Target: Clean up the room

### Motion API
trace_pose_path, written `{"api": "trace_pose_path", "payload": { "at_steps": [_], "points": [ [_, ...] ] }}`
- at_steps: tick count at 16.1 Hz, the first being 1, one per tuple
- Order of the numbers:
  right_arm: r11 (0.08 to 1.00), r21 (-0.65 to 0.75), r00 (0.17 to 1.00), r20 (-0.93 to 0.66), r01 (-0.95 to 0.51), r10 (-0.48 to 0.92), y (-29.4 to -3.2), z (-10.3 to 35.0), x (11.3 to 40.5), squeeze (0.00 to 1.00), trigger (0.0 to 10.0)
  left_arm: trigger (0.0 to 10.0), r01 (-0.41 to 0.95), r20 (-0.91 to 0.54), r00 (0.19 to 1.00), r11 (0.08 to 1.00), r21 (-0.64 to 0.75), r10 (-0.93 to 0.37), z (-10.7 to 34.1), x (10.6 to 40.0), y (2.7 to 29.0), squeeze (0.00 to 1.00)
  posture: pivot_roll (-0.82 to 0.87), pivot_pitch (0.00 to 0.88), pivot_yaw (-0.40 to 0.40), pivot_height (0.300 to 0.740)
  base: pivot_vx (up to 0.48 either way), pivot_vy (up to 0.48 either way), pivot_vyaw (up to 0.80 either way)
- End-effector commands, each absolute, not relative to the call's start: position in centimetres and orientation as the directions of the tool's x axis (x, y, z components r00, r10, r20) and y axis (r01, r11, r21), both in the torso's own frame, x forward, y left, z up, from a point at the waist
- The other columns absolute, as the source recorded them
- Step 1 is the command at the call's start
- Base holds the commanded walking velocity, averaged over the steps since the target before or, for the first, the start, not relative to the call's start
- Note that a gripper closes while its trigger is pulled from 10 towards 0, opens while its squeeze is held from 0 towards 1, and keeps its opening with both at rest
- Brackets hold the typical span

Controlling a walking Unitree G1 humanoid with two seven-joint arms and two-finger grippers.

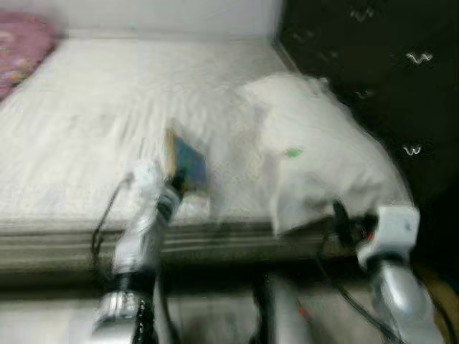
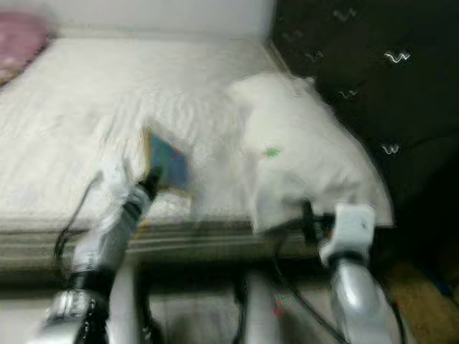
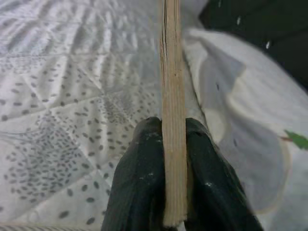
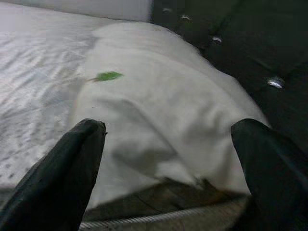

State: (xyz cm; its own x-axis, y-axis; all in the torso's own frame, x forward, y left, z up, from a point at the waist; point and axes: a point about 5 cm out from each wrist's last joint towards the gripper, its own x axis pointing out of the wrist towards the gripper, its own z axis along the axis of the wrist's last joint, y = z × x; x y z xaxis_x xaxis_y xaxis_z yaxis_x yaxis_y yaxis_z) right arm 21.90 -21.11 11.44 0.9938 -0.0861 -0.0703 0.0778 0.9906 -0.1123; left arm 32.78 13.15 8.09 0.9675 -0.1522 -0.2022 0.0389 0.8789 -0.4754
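Note:
My left gripper [image 1: 174, 180] is shut on a wooden board with a blue face [image 1: 188, 163], held upright over the near edge of the bed [image 1: 107, 107]. In the left wrist view its wooden edge [image 3: 172, 96] stands clamped between the two black fingers [image 3: 139, 187]. My right gripper [image 4: 168, 159] is open at the bed's near right corner, just in front of a white pillow [image 1: 315, 150] with a small green leaf mark [image 1: 292, 152]. The eye views are blurred.
A dark tufted headboard [image 1: 373, 64] runs along the right side of the bed. A pink patterned cloth [image 1: 21, 46] lies at the far left corner. The quilted white bedcover [image 3: 62, 96] spreads wide to the left of the board. A white wall [image 1: 165, 14] stands behind.

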Motion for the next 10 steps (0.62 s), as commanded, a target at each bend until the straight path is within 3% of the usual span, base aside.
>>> {"api": "trace_pose_path", "payload": {
  "at_steps": [1, 6, 10],
  "points": [
    [0.991, -0.109, 0.993, -0.079, 0.079, -0.088, -21.1, 11.4, 21.5, 0.00, 10.0, 10.0, 0.020, -0.210, 0.967, 0.868, -0.496, -0.142, 7.7, 32.9, 13.6, 0.00, -0.17, 0.000, -0.045, 0.559, 0.000, 0.000, 0.00],
    [0.985, -0.156, 0.991, -0.093, 0.079, -0.094, -22.2, 12.3, 19.1, 0.00, 10.0, 10.0, 0.025, -0.200, 0.960, 0.776, -0.630, -0.194, 7.4, 34.5, 13.1, 0.00, -0.24, 0.025, -0.058, 0.559, 0.000, 0.000, 0.00],
    [0.988, -0.153, 0.989, -0.147, -0.010, -0.012, -22.2, 13.7, 16.1, 0.00, 10.0, 10.0, 0.067, -0.165, 0.957, 0.733, -0.677, -0.239, 7.7, 35.2, 11.7, 0.00, -0.30, 0.074, -0.086, 0.559, 0.000, 0.000, 0.00]
  ]
}}
